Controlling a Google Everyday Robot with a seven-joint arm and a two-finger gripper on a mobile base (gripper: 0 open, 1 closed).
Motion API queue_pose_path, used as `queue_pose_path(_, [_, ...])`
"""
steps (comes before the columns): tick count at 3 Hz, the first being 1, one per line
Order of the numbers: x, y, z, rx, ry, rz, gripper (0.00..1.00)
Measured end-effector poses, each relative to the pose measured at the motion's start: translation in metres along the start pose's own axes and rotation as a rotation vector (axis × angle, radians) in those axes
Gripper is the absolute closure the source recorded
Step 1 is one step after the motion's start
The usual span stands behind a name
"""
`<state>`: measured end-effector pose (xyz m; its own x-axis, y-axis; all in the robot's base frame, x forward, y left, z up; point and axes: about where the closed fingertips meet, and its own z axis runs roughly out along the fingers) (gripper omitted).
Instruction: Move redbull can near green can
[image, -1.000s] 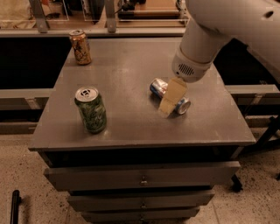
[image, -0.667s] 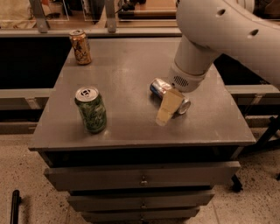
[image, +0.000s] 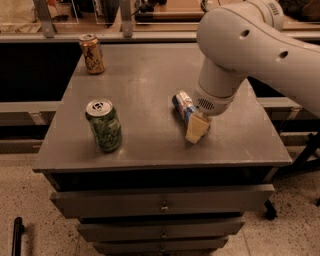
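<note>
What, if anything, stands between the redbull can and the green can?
Nothing visible: bare tabletop separates the redbull can, lying by the gripper, from the upright green can. The orange-brown can stands far back, off that path.

Dim warm light, faint sheen on table, soft shadow beneath end effector right of centre.

An orange-brown can stands upright at the far left corner of the grey table, well apart from my gripper low at the right
</note>
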<state>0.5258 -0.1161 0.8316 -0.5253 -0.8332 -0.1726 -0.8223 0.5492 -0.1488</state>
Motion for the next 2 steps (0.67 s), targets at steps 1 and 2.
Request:
queue_pose_path(1, [0.004,0.002,-0.007,0.011,-0.013,0.019,0.63])
queue_pose_path(2, [0.003,0.001,-0.019,0.013,-0.047,0.030,0.86])
